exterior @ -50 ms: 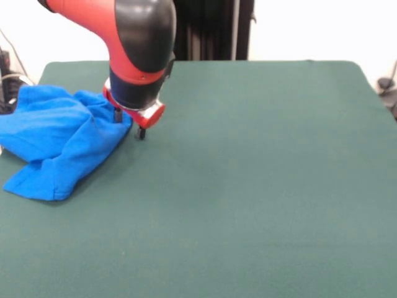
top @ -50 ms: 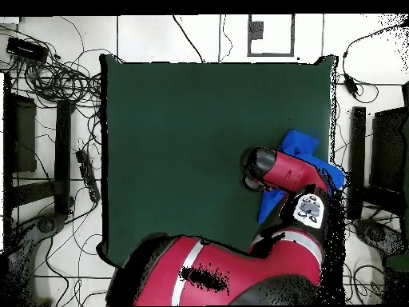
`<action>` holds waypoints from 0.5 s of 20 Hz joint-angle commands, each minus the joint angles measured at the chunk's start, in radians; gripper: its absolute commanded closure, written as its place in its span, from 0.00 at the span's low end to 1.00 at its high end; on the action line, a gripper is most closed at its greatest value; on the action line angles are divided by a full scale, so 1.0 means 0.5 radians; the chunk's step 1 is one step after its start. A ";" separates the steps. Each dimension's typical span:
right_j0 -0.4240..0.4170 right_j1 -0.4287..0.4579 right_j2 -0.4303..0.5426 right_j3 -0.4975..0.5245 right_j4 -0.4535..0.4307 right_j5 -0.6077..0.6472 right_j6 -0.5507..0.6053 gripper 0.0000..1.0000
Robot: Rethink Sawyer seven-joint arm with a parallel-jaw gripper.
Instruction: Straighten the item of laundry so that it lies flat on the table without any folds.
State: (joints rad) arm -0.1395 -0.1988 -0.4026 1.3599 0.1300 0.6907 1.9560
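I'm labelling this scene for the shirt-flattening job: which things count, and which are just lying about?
For the job:
- blue T-shirt, bunched near the table's edge
- green table
- tool, at the shirt's edge

Lying about:
- tangled cables on the floor beside the table
- black stands along the sides

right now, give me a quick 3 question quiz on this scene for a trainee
1. True or false: the blue T-shirt already lies flat with no folds.
2. Where is the shirt on the green table in the front view? A) centre B) at the left edge C) far right corner
3. Fill in: the gripper is at the shirt's ____ edge in the front view.

Key
1. False: it is bunched in a crumpled heap.
2. B: it sits at the left edge, and most of the felt is bare.
3. Right: one fingertip meets the cloth there, the other stands over the felt beside it.
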 commanded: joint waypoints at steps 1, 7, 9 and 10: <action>-0.054 0.151 0.043 -0.001 -0.191 -0.206 0.141 0.00; -0.183 0.210 0.196 0.140 -0.152 -0.811 0.300 0.00; -0.146 0.238 0.144 0.141 -0.160 -0.932 0.395 1.00; -0.158 0.222 0.165 0.169 -0.143 -0.963 0.416 1.00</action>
State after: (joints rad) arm -0.1709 -0.2071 -0.3735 1.3702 0.1193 0.6285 1.9560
